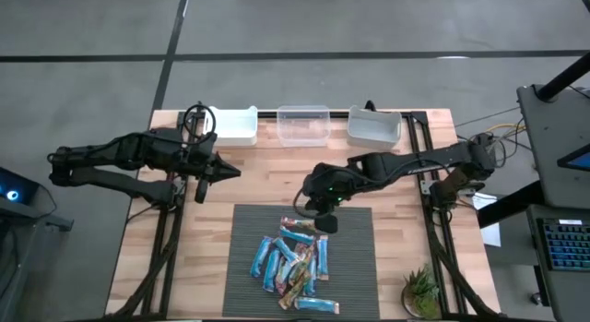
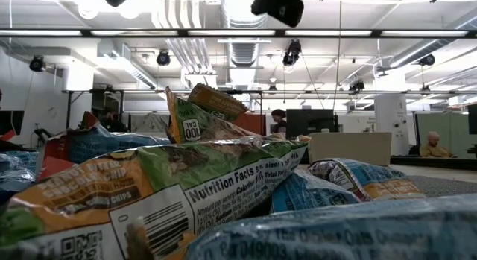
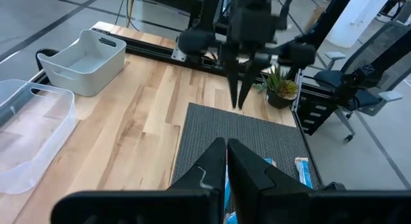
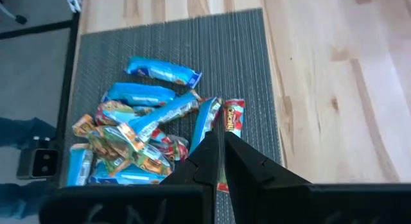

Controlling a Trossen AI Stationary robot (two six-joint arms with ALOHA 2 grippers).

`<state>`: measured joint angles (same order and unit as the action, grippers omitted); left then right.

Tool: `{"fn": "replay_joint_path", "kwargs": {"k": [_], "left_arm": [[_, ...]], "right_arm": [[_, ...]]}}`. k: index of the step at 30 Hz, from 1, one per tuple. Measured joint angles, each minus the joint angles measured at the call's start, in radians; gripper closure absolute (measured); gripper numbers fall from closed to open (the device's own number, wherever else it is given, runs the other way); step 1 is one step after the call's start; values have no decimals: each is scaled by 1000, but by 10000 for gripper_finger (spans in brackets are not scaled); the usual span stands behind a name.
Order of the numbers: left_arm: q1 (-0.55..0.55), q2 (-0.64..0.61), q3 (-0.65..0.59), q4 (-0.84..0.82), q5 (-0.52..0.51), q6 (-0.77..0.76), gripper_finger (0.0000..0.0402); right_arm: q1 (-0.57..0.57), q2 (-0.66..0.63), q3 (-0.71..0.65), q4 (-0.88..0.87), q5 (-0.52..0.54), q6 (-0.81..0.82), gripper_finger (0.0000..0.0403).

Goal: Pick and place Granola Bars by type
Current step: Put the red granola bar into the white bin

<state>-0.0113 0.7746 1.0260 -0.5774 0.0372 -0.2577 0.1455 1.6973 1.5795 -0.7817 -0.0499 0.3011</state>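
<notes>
Several granola bars (image 1: 293, 263), most blue and some green, red and orange, lie heaped on a dark grey mat (image 1: 355, 257) near the table's front edge. In the right wrist view the same pile (image 4: 144, 128) shows, with one red-ended bar (image 4: 234, 115) at its edge. My right gripper (image 1: 316, 211) hangs shut above the far end of the pile, slanting down, with nothing between its fingers (image 4: 220, 147). My left gripper (image 1: 236, 172) is shut too. It hovers over bare wood left of the mat and holds nothing (image 3: 226, 150).
Three small bins stand in a row at the table's far edge: a white one (image 1: 232, 125), a clear one (image 1: 303, 125) and a light grey one (image 1: 373, 126). A small potted plant (image 1: 422, 291) sits at the near right corner. Bare wood lies between bins and mat.
</notes>
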Motion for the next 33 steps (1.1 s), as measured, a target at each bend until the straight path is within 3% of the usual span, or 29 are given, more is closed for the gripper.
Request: {"fn": "replay_joint_path", "kwargs": {"k": [5,14,19,33], "left_arm": [[0,0,0,0,0,0,402],[0,0,0,0,0,0,402],[0,0,0,0,0,0,402],[0,0,0,0,0,0,402]], "right_arm": [[0,58,0,-6,-8,14,369],[-2,92,2,-7,1,47,267],[-3,92,2,-7,14,46,231],[-3,92,-3,-6,19,39,239]]}}
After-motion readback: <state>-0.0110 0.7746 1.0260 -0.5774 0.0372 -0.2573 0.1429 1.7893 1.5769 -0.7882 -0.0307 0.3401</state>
